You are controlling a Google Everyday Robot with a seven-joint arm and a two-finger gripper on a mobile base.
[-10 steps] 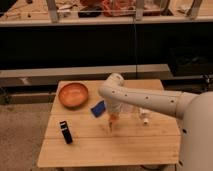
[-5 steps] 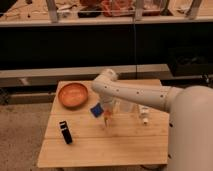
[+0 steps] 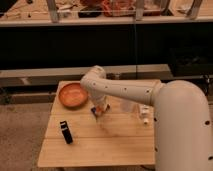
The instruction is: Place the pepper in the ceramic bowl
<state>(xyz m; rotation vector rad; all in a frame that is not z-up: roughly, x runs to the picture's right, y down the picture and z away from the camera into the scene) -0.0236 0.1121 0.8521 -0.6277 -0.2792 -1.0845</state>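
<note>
The ceramic bowl is round, orange-brown and glossy, at the back left of the wooden table. My gripper hangs from the white arm just right of the bowl, over the table. It is shut on the small orange pepper, held above the surface. The pepper is outside the bowl, close to its right rim.
A blue block lies right by the gripper, partly hidden by it. A black object stands at the front left. A white translucent cup and a small white item sit at the right, under the arm.
The gripper has moved left across the table toward the bowl, carrying the pepper with it. The other objects have not moved.
</note>
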